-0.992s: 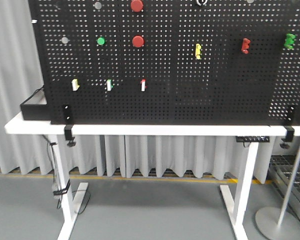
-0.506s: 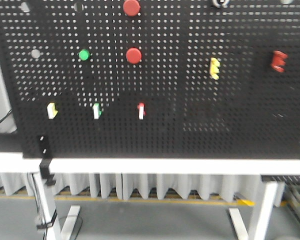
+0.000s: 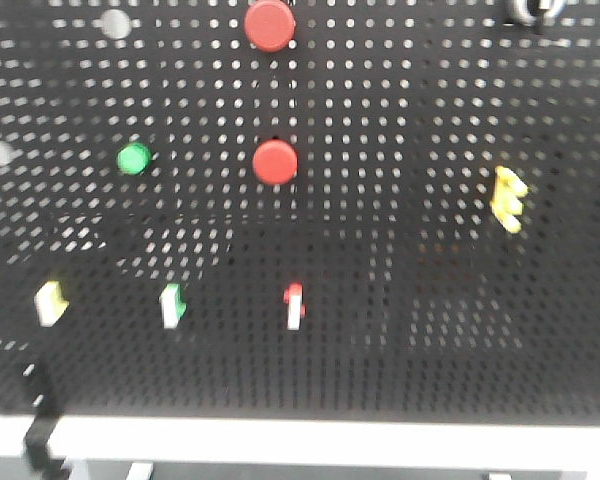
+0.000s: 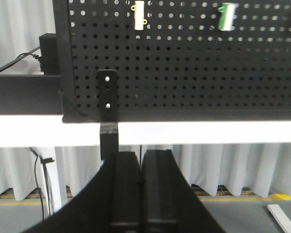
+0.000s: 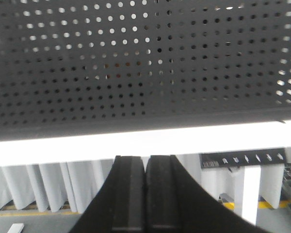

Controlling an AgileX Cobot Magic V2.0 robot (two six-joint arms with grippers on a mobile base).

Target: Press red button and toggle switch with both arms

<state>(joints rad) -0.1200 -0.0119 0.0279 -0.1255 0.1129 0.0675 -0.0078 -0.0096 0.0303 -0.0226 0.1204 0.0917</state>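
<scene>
Black perforated pegboard (image 3: 400,300) on white tabletop (image 4: 208,132), grey curtains (image 4: 19,29) behind. Left gripper (image 4: 141,194) and right gripper (image 5: 146,194) — jaws pressed together, empty — low at table edge; round red button (image 3: 275,162) and red-white toggle switch (image 3: 294,306) mounted higher up.

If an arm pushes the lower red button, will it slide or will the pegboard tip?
Probably neither. The lower red button looks mounted in the pegboard, so it should depress. A black bracket apparently clamps the board to the white table, so tipping looks unlikely.

Black clamp bracket (image 4: 107,104) sits just above the left fingers (image 4: 123,189), black box (image 4: 24,92) up-left, white tabletop (image 4: 208,132) straight ahead.
</scene>
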